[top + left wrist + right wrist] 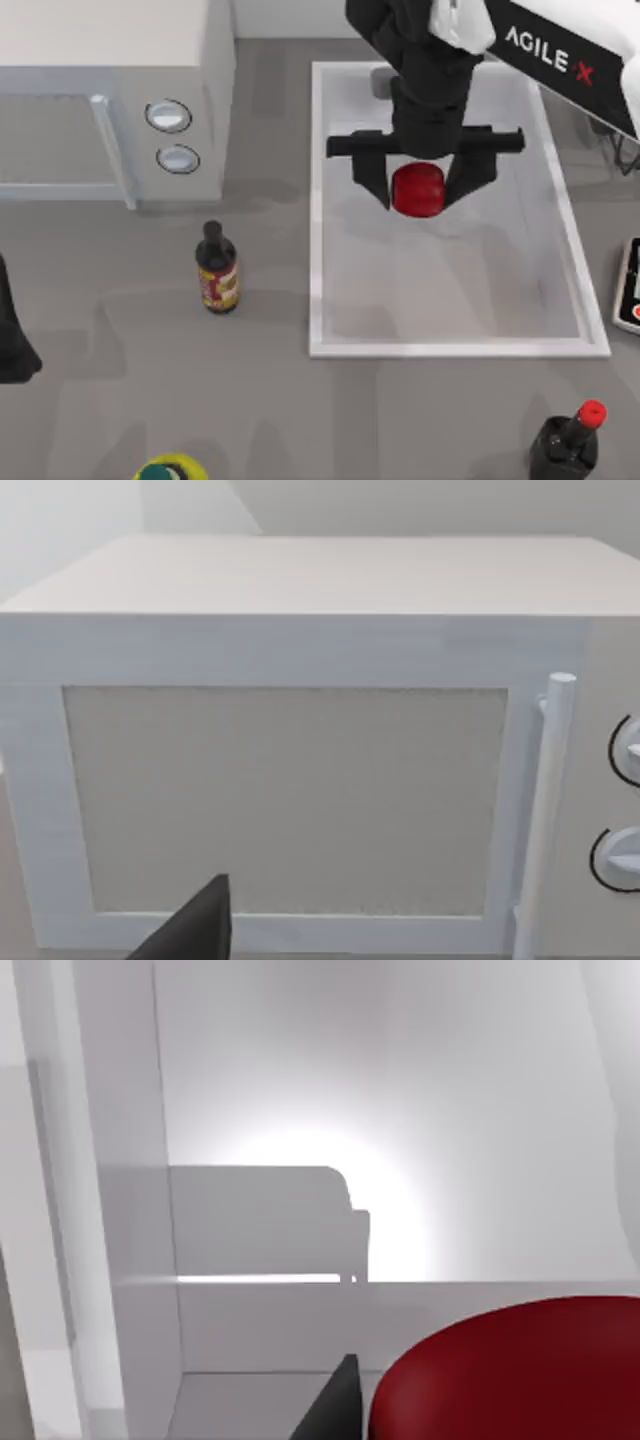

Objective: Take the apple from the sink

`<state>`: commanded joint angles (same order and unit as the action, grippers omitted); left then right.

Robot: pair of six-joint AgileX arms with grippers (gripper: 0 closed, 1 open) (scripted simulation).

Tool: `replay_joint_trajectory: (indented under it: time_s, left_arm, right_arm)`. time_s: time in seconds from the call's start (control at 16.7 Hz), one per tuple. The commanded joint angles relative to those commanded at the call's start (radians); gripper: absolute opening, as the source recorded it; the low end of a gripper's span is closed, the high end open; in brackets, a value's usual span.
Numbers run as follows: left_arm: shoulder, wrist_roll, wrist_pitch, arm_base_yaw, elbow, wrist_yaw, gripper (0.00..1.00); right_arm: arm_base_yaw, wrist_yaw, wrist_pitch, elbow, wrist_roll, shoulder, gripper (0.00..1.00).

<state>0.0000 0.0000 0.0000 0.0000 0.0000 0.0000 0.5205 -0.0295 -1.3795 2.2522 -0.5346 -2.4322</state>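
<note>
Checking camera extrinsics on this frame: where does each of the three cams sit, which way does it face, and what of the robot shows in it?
Top view: above the table, looking down; right gripper straddles the apple in the sink; left arm parked at the table's left edge.
Left wrist view: on the left arm, facing the microwave door; one dark finger tip shows.
Right wrist view: above the sink, looking down into it, apple close; one finger shows.
Shared: top and right wrist both show apple and sink; top and left wrist both show the microwave.
</note>
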Motion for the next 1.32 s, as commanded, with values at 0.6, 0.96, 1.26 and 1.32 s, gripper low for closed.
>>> replay_joint_trajectory:
  time_s: [0.6, 0.96, 1.26, 1.32]
  left_arm:
    - [0.000, 0.000, 0.000, 0.000, 0.000, 0.000, 1.00]
    - [0.000, 0.000, 0.000, 0.000, 0.000, 0.000, 1.00]
    - [0.000, 0.000, 0.000, 0.000, 0.000, 0.000, 1.00]
    - [0.000, 0.000, 0.000, 0.000, 0.000, 0.000, 1.00]
  right_arm:
    - [-0.006, 0.001, -0.319, 0.294, 0.007, 0.055, 0.00]
    - [-0.098, 0.006, -0.267, 0.178, 0.100, 0.133, 0.00]
    - [-0.327, 0.017, -0.153, -0.172, 0.327, 0.314, 0.00]
    - [-0.376, 0.019, -0.129, -0.243, 0.376, 0.352, 0.00]
